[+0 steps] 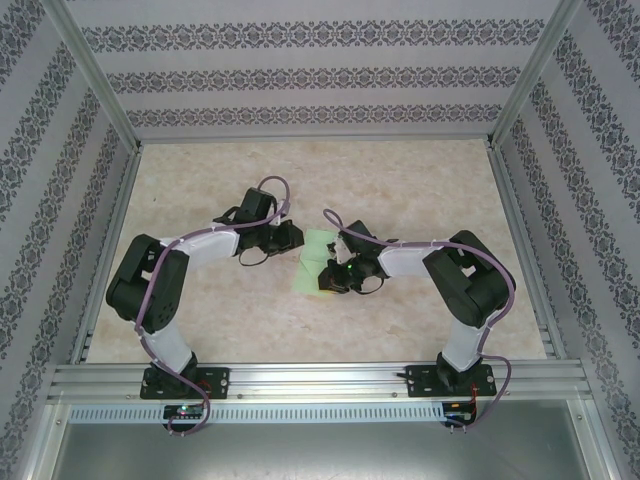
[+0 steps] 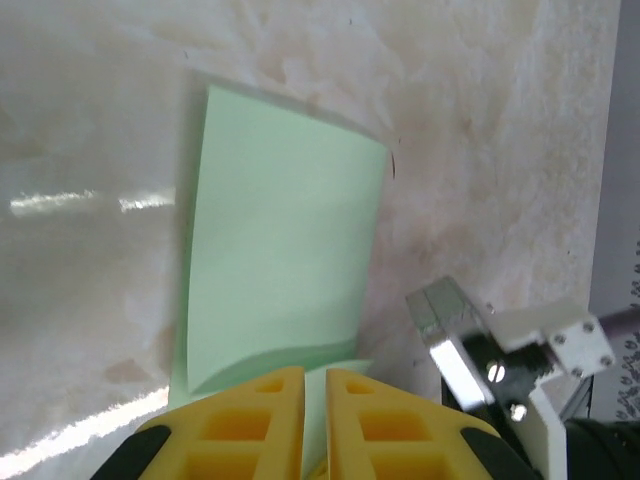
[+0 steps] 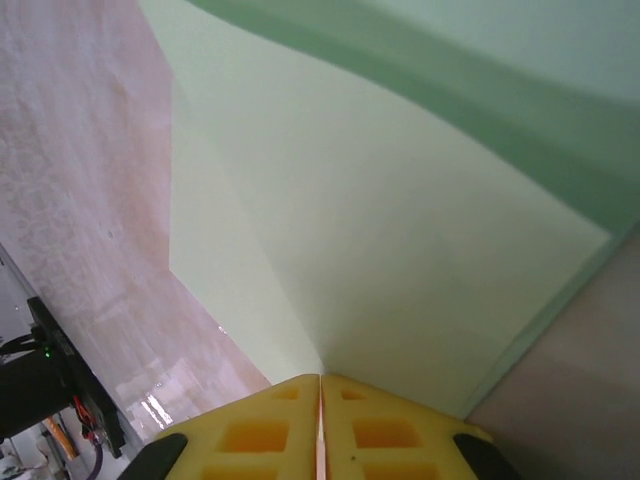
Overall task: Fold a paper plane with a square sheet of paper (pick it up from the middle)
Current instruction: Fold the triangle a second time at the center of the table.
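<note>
- The square sheet of paper (image 1: 316, 262) lies at the middle of the top view on the worktop (image 1: 420, 190). It is partly folded into a narrow pale green strip. Its long axis runs from the upper to the lower part of the frame, slightly tilted.
- The left gripper (image 2: 314, 375) sits at the bottom centre of the left wrist view. Its yellow fingers are nearly together, and green paper shows in the thin slit, but it is not clamped on the sheet's near edge. The sheet runs straight ahead from it, toward the top of the frame.
- The right gripper (image 3: 320, 378) has its fingers all but touching. A crease of the sheet runs into the tips, so I judge it pinched there.
- The arms face the sheet from opposite long sides, the right one nearer. Any next fold turns on that crease line running between them.
</note>
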{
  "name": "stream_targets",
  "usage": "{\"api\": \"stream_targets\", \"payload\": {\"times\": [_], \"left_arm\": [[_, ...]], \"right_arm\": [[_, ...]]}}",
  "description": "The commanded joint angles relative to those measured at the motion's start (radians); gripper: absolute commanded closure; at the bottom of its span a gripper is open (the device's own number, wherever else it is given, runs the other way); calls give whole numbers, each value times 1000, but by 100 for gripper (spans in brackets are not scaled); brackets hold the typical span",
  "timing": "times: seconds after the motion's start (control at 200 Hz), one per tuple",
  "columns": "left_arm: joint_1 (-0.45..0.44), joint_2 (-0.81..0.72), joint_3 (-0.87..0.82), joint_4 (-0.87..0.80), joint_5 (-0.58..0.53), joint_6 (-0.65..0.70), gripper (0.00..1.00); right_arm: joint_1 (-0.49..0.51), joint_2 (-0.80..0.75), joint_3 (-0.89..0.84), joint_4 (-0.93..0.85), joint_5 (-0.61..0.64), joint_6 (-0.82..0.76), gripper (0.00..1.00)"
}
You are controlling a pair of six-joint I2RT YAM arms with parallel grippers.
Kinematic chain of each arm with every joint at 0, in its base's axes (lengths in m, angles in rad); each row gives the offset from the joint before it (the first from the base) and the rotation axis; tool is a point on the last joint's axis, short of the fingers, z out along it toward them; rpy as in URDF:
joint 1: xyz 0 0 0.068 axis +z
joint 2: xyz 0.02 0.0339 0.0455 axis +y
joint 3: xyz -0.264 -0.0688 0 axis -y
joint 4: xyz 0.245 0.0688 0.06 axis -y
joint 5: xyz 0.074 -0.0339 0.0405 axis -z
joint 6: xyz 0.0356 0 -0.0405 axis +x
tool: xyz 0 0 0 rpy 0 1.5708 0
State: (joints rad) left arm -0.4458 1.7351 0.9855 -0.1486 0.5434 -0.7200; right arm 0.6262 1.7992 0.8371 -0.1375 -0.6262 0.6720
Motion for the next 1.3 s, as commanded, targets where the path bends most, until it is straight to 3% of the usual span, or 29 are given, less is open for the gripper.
{"api": "stream_targets", "payload": {"times": [0.0,0.195,0.599,1.084,1.294], "left_arm": [[-9,-13,-15,24,59,-3,84],[-34,43,27,-3,112,34,85],[-39,118,17,17,96,26,89],[-41,50,-20,30,82,29,83],[-44,42,-44,36,85,15,88]], "right_arm": [[-2,-34,17,77,27,82,88],[-4,-55,46,30,38,71,88],[24,12,119,45,63,107,89],[32,105,124,20,111,103,90],[34,110,113,35,109,106,90]]}}
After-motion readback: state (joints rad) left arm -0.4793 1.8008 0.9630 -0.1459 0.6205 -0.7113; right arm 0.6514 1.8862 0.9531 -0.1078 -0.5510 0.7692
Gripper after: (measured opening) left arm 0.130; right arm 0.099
